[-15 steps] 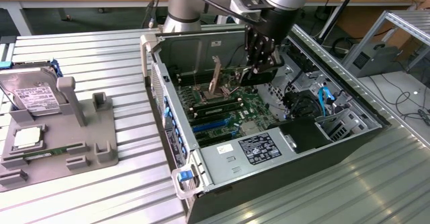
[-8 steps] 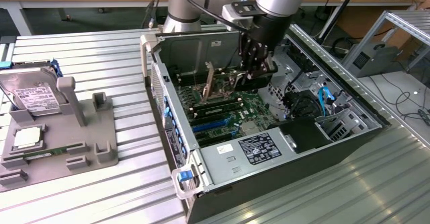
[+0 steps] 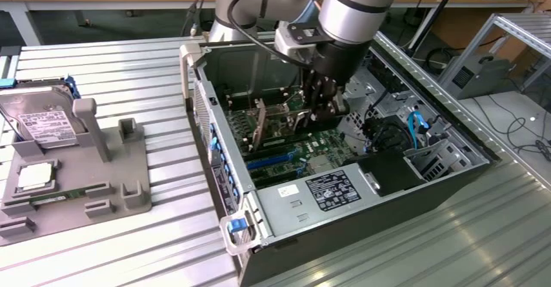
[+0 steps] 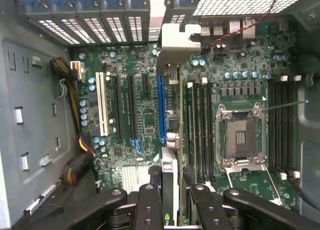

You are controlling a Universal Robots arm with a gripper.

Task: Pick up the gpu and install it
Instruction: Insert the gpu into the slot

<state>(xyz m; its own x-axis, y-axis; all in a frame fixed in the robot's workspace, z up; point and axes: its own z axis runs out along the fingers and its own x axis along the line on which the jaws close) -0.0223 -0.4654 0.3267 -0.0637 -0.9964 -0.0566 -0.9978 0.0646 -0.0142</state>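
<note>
The gpu (image 4: 170,175) is a thin dark card seen edge-on in the wrist view, running from between my fingers (image 4: 150,205) to its silver bracket (image 4: 179,42) at the case's rear wall. My gripper (image 4: 174,212) is shut on it. The card stands upright over the motherboard (image 4: 140,120), right beside the long blue slot (image 4: 161,109); I cannot tell whether it is seated. In the exterior view my gripper (image 3: 323,109) reaches down into the open computer case (image 3: 215,145), with the gpu (image 3: 271,124) extending from it towards the exterior view's left.
A grey holder (image 3: 129,193) on the exterior view's left carries a silver hard drive (image 3: 39,122) and a small green memory stick (image 3: 51,200). Inside the case are the power supply (image 3: 331,190), blue cables (image 3: 416,129) and the open CPU socket (image 4: 240,135).
</note>
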